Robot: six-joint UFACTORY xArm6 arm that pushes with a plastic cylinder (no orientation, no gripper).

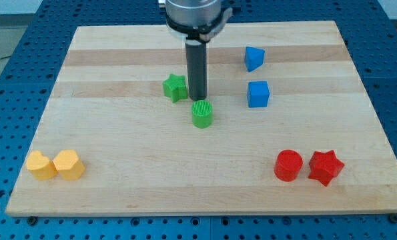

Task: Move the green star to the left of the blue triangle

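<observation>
rod with no gripper to open or hold, my tip [197, 99] just right of green star [175, 87], above green cylinder [202, 114], blue triangle [253, 58] well apart toward the view's right

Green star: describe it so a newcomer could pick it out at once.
Start at the wooden board and find the dark rod near its top centre. My tip ends just to the view's right of the green star. The other green block, the green cylinder, is round; the star has points.
</observation>
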